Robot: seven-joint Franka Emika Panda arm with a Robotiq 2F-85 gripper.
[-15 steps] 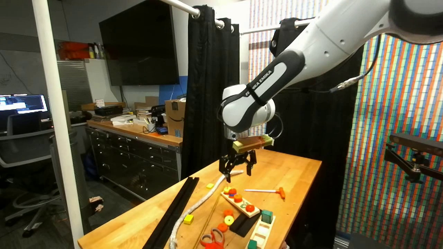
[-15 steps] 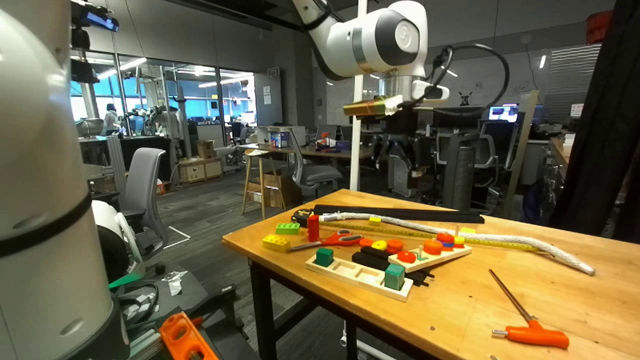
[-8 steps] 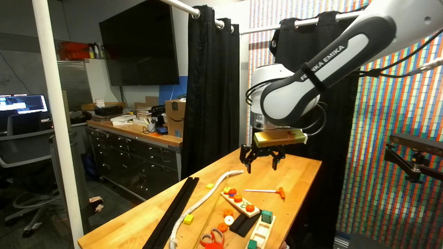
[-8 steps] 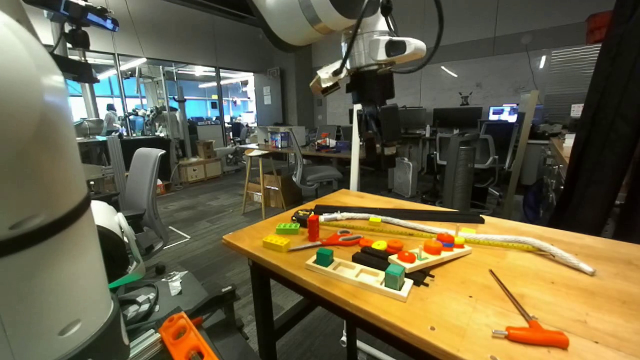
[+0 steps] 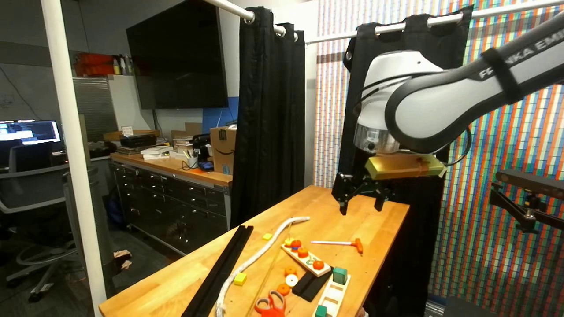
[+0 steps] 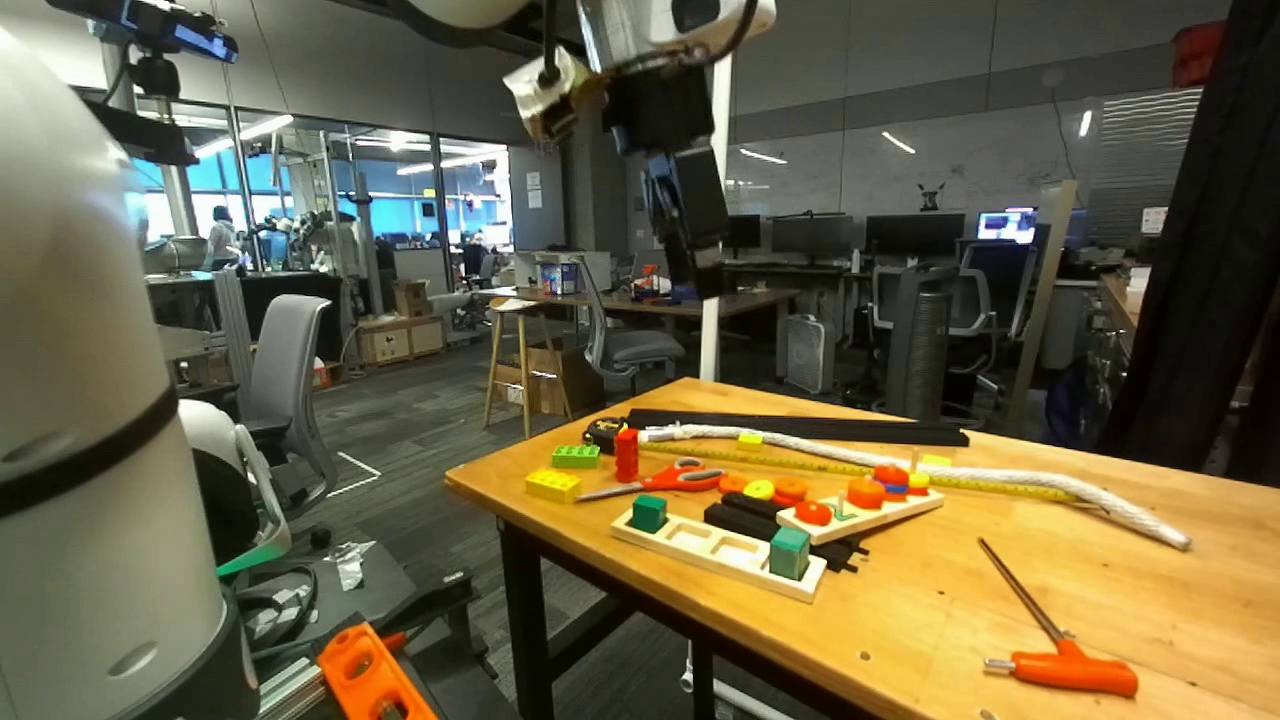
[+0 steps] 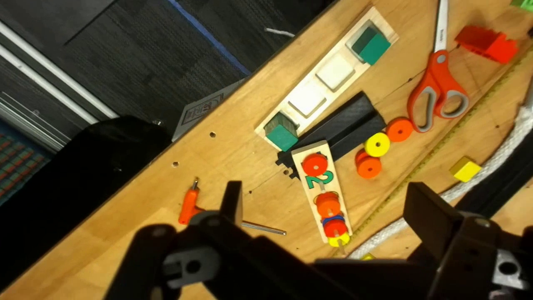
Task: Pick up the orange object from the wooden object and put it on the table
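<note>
Tool (image 5: 361,208): up in the air, jaws spread wide, holding nothing.
Desk (image 6: 1100,580): light-brown wood, below the tool.
Rope (image 6: 1135,515): white, in a long curve on the desk.
Tray (image 7: 335,73): pale wood, a green block (image 7: 282,137) in each end compartment.
Board (image 7: 312,196): pale wood, one end over a short black strip (image 7: 345,125).
Orange rings (image 7: 327,203): three on the board, others on the desk beside a yellow ring (image 7: 371,146).

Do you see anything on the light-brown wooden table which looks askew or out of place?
Yes: one end of the pale rectangular wooden peg block lies over the short black grooved strip, so the block probably sits tilted. Nothing looks spilled or broken.
</note>
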